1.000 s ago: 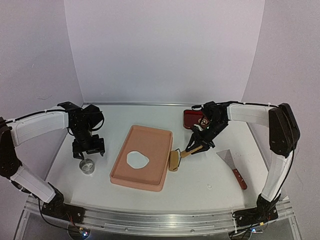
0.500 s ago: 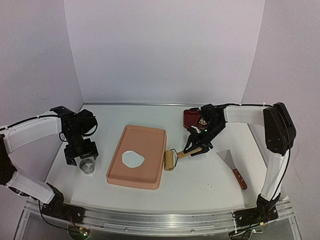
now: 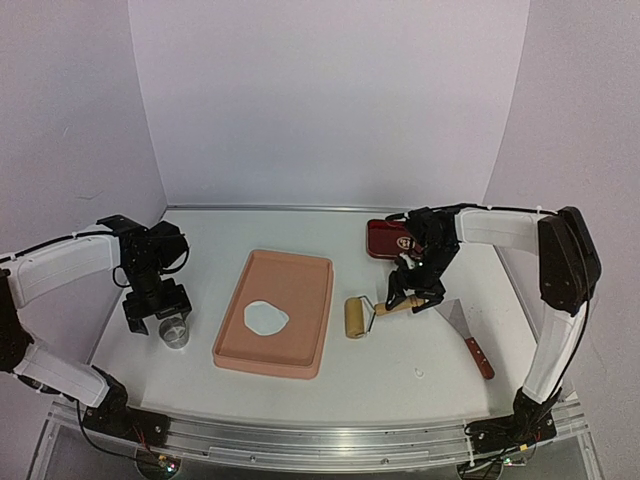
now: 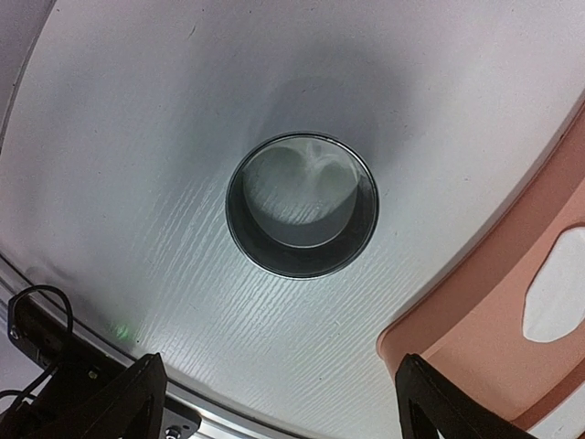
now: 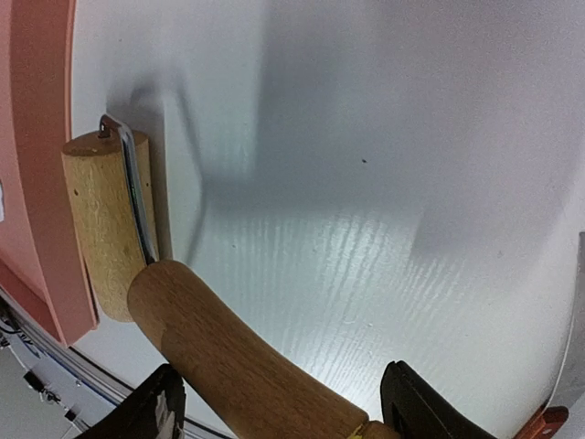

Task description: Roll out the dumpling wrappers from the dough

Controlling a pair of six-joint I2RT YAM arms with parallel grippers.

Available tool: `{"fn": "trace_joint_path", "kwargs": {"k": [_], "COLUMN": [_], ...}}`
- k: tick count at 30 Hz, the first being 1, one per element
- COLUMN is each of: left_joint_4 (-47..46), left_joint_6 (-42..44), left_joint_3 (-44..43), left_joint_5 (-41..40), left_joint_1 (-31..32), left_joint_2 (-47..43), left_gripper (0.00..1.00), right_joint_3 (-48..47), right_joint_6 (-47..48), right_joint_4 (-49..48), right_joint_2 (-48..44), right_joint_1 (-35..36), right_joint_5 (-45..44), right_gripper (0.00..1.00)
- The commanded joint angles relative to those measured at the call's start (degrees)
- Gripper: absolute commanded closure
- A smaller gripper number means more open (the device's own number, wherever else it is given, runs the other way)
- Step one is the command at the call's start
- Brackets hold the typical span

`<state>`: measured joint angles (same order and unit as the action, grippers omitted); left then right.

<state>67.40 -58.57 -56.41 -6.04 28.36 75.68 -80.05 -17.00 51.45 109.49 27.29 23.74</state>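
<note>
Now, at the left fingers (image 4: pixel 110 407): spread wide and empty, hanging just above the metal ring (image 4: pixel 302 203), upright on the bench (image 4: pixel 137 137) near the pink tray (image 4: pixel 430 343). Likely step in hand: taking up the ring to stamp out dumpling wrappers, none cut as yet, to judge by the unbroken sheet. Lower straight down with one finger to each side of the ring's wall, close gently enough not to squeeze it out of round, and lift without tilting. Carry across to the dough (image 3: pixel 267 318), a thin irregular white sheet lying flat near the middle of the tray, and press on its broadest part, away from the ragged edge. Over at the right fingers (image 5: pixel 411 402): closed on either side of the wooden handle of the hand roller (image 3: pixel 357 317), still gripping it by the look of things, roller head resting on the bench just beside the tray's right rim. Lower the handle to the bench, open to let go, then raise clear without nudging it.
</note>
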Motion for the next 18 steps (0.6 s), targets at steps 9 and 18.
{"fn": "trace_joint_path", "kwargs": {"k": [9,18], "left_joint_4": [-1.68,-3.09], "left_joint_6": [-0.50,0.24], "left_joint_3": [1.38,1.32], "left_joint_5": [0.76,1.32], "left_joint_1": [-0.81,-0.87], "left_joint_2": [-2.21,-1.58], "left_gripper": [0.12,0.12], "right_joint_3": [-0.49,0.61], "right_joint_6": [-1.77,-2.85], "right_joint_4": [4.92,5.06], "right_joint_2": [-3.90,-4.89], "right_joint_1": [-0.14,-0.19], "right_joint_5": [-8.13,-8.90], "right_gripper": [0.07,0.05]}}
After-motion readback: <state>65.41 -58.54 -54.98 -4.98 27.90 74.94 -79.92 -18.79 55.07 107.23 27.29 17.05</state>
